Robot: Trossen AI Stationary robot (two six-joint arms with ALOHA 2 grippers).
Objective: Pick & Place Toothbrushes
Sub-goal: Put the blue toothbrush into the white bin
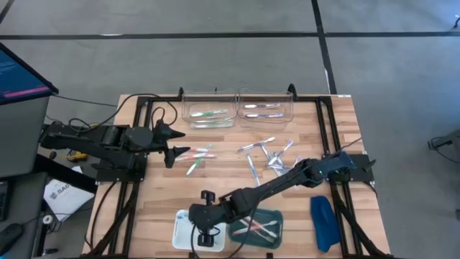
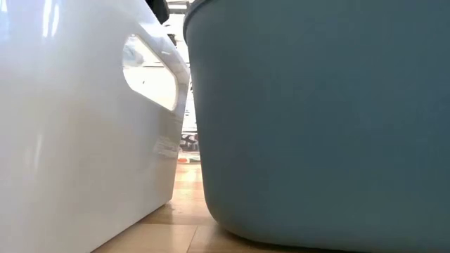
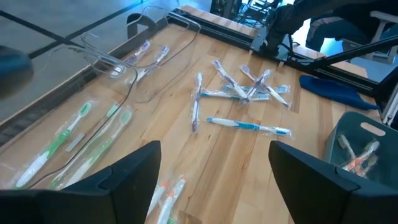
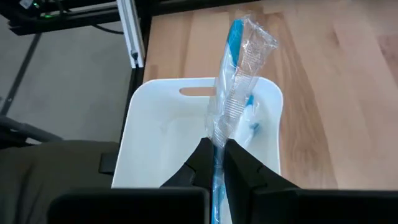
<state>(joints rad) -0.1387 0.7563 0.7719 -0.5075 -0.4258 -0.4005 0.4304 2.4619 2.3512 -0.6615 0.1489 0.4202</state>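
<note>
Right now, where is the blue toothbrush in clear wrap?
The blue toothbrush is pinched in the right gripper over the white bin, at the table's near edge beside the teal bin.

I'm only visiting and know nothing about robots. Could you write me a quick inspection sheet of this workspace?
Surface: wooden table.
Job's things: wrapped toothbrushes loose mid-table; others in two clear bins and a teal bin.
Clutter: dark-blue oblong object.
Grippers: right gripper shut on a blue toothbrush over the white bin; left gripper open above pink-and-green brushes.
Cables: black cable off the table's left.
Surroundings: monitor, grey floor.
</note>
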